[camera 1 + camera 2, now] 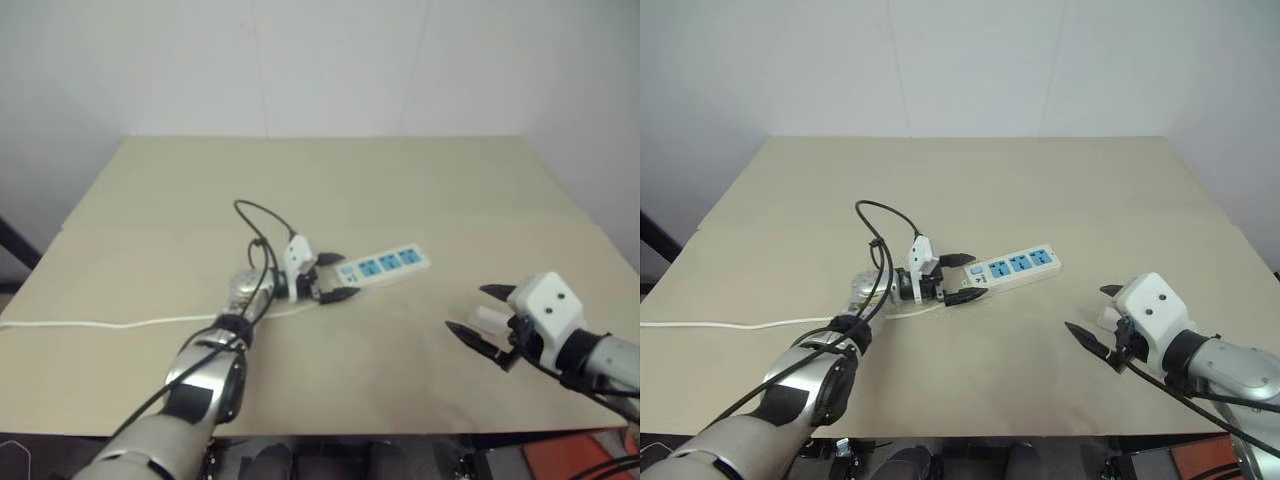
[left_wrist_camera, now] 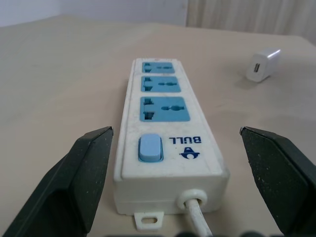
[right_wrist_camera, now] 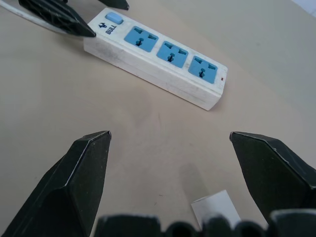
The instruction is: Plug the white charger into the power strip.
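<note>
Nearest the front edge of the beige surface point(image 1: 420, 180), toward its right corner, the right pincer point(image 1: 481, 312) hangs above the top with its two black fingers spread and nothing between them; the white charger point(image 2: 263, 64) lies on the surface just under and beside it, largely hidden behind that pincer in the head views and cut off at the frame's margin in the right wrist view, so its prongs cannot be made out. Farther in, about mid-surface, the left pincer point(image 1: 963, 278) points along the surface toward the right edge, fingers spread wide, one on each side of the switch end of the power strip point(image 1: 1015, 268); whether either fingertip touches the casing cannot be told; the left wrist view shows a gap on both sides. The strip lies flat, three blue sockets up and unoccupied, its blue switch point(image 2: 149, 148) at the end nearest the left pincer. Its thin white cord point(image 1: 110, 323) leaves that end, passes behind the left arm and runs toward the left edge, where it is cut off. The charger and strip lie well apart.
</note>
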Tool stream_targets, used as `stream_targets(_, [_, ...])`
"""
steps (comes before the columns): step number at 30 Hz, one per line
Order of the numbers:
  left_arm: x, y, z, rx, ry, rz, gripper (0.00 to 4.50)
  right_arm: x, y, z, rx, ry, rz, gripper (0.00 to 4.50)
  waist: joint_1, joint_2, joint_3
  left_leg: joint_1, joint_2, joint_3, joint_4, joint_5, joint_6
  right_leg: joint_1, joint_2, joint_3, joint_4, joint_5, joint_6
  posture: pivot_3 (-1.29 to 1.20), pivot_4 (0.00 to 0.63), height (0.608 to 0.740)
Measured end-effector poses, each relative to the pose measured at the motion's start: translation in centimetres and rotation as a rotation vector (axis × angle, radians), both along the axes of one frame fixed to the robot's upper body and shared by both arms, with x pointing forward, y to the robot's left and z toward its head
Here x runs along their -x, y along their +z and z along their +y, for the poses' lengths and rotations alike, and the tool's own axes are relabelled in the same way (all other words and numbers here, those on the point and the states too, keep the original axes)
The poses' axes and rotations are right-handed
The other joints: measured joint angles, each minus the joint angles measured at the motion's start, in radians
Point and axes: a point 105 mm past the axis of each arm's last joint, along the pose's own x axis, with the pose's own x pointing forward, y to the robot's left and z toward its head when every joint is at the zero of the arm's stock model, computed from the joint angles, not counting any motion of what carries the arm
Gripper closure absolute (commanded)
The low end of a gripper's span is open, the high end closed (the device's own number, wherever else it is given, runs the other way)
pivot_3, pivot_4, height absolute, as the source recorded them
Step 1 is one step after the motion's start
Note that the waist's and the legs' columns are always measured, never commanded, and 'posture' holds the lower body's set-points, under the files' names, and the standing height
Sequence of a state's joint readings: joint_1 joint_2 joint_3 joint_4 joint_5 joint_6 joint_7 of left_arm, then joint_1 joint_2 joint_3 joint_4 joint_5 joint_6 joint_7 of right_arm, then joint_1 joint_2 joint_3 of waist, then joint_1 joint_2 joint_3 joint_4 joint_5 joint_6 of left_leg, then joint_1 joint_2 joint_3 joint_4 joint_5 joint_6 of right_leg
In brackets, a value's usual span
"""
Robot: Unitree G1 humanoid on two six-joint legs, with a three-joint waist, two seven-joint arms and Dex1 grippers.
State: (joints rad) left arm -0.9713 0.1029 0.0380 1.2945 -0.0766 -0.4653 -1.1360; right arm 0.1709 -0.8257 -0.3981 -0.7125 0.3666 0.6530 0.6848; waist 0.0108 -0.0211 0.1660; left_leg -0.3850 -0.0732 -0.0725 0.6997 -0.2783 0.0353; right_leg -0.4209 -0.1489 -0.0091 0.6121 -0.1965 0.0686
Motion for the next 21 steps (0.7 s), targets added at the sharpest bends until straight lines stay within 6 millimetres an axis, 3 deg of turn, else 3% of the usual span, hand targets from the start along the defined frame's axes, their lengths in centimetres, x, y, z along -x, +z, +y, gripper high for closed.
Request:
stream_targets(5, [-0.4,0.3,-0.4,0.005,0.035,-0.006,0.03,0.0,0.0,-0.1,0.0,-0.009,-0.003,0.0,-0.001,0.0,0.0,0.0,0.0,0.0,0.0,0.0,0.0,0.0,0.0,0.0,0.0,0.0,0.0,0.0,0.15,0.74])
stream_targets(14, [-0.3,-1.4,-0.7,-0.127,0.034,-0.001,0.03,-0.1,0.0,-0.2,0.0,-0.021,-0.003,0.0,0.0,0.0,0.0,0.0,0.0,0.0,0.0,0.0,0.0,0.0,0.0,0.0,0.0,0.0,0.0,0.0,0.15,0.74])
stream_targets(21, [-0.4,-1.3,-0.9,-0.099,0.056,0.011,0.03,-0.2,0.1,-0.3,0.001,-0.032,-0.011,0.0,0.0,0.0,0.0,0.0,0.0,0.0,0.0,0.0,0.0,0.0,0.0,0.0,0.0,0.0,0.0,0.0,0.15,0.74])
